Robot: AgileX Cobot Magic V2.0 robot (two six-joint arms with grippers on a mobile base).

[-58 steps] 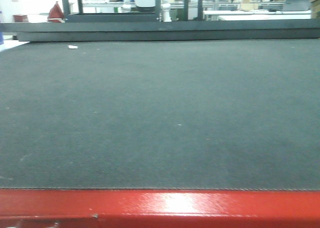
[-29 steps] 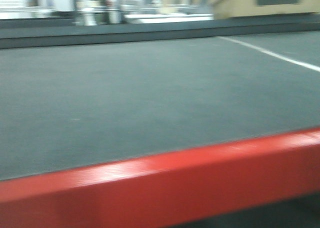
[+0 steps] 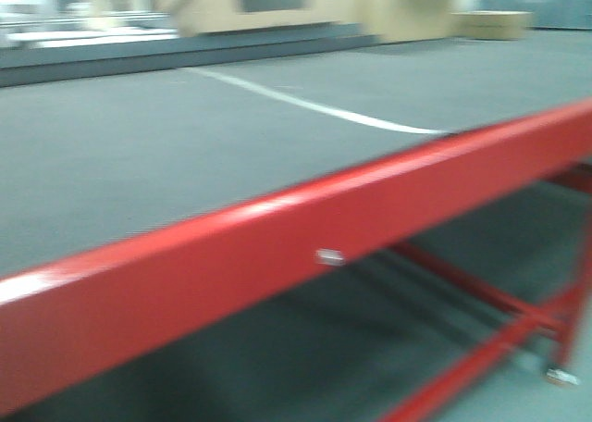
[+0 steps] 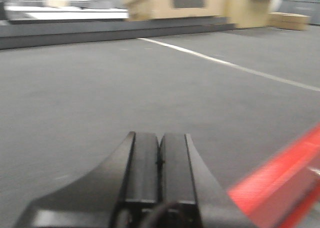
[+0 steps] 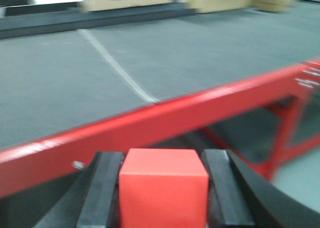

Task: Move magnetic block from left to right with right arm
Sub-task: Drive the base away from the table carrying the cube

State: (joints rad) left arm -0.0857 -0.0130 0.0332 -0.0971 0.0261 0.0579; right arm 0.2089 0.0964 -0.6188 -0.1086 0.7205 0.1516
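At the bottom centre of the right wrist view, the black right gripper (image 5: 163, 160) pinches the small red magnetic cube (image 5: 163, 195) between its fingers. The black left gripper (image 4: 160, 155) is pressed together, empty. Beyond, the red metal table edge (image 3: 277, 246) now runs diagonally, not level as two seconds ago; probably the carry rightward is underway.

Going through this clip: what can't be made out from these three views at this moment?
- Front view: neither arm nor the cube is in frame. The cardboard boxes behind the table are blurred.
- Right wrist view: the red cube in the right gripper is cut off by the bottom edge, and the fingers hide its side faces.
- Left wrist view: the shut left gripper is cut off below, and its arm is out of frame.
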